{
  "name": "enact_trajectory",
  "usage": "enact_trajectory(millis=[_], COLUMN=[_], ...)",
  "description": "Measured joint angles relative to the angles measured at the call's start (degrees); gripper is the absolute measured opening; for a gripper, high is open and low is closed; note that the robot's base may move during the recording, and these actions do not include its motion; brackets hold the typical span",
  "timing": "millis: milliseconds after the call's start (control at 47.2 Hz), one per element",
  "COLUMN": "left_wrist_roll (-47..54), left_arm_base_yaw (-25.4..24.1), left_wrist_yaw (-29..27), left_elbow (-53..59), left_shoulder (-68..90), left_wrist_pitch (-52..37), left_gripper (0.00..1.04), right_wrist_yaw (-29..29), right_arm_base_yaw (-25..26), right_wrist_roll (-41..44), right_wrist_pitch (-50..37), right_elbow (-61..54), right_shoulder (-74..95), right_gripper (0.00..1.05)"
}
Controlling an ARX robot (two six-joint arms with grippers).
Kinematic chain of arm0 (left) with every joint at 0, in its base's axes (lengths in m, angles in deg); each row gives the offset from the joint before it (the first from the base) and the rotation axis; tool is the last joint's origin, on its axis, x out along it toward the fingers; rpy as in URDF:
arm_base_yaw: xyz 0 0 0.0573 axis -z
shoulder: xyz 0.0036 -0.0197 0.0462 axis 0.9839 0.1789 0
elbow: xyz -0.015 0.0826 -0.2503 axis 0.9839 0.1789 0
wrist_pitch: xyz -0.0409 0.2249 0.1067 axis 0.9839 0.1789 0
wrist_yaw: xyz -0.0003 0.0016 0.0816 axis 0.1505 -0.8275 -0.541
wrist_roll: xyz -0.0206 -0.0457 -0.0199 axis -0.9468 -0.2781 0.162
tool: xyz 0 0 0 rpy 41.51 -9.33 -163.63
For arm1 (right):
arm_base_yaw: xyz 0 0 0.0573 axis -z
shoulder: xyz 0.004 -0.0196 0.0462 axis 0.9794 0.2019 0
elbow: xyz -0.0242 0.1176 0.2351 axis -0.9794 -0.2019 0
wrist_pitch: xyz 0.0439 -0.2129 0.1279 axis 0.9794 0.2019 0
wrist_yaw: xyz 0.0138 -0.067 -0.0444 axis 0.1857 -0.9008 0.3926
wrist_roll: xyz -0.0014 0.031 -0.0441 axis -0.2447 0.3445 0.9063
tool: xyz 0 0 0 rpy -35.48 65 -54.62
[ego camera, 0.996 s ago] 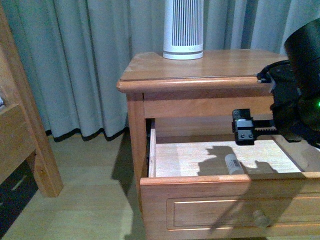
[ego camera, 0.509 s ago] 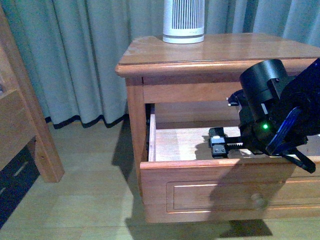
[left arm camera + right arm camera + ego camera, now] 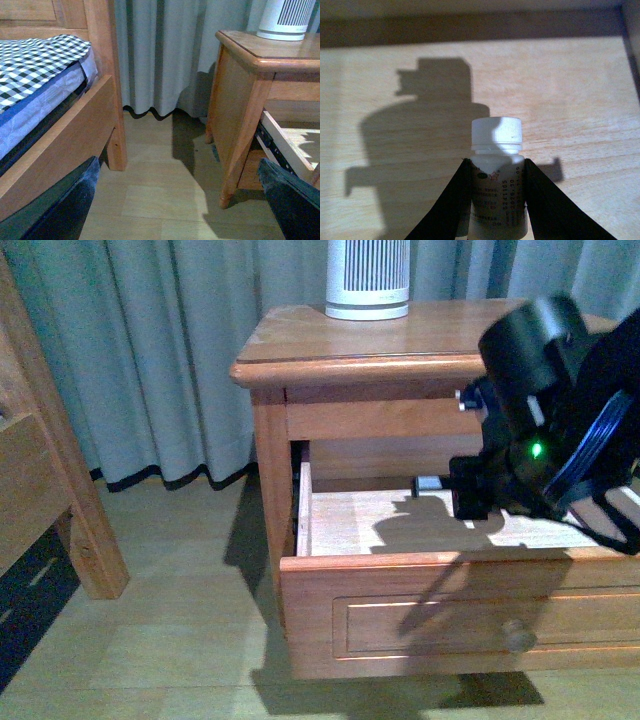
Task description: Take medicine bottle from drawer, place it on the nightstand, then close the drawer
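Inside the drawer (image 3: 400, 575), your right claw (image 3: 497, 164) grips the medicine bottle (image 3: 496, 132); lifting straight up risks hitting the nightstand (image 3: 340, 340).

Inside the drawer (image 3: 400, 565), the pale floor lies free from nine to twelve o'clock of the right claw (image 3: 496, 162), which grips the medicine bottle (image 3: 497, 187). The nightstand (image 3: 270, 470)'s front rail hangs low above. On the tabletop (image 3: 320, 335) only the ribbed white device (image 3: 368, 280) stands, at twelve o'clock; the nearer wood is free.
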Motion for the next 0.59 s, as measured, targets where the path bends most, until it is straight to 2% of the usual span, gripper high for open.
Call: enact_trajectory(millis=[106,233,382,594], left_wrist_roll=[0.00,0.00,0.00,0.00], left_arm_base_yaw=[0.00,0.00,0.00,0.00], left_wrist_yaw=[0.00,0.00,0.00,0.00], left_elbow=[0.00,0.00,0.00,0.00], left_shoulder=[0.00,0.00,0.00,0.00], left_wrist_pitch=[0.00,0.00,0.00,0.00], left_gripper=[0.98,0.98,0.98,0.98], right_wrist_yaw=[1.01,1.70,1.44,0.72], right_arm_base_yaw=[-2.78,-3.32,1.11,6.60], right_wrist_roll=[-1.49,-1.42,-0.28,0.85], right_wrist_pitch=[4.37,6.34,8.81,14.38], right_elbow=[-0.90,0.50,10.84,27.28], right_shoulder=[-12.87,-20.28,-18.80,-6.32], right_gripper=[0.27,0.27,0.26,0.26])
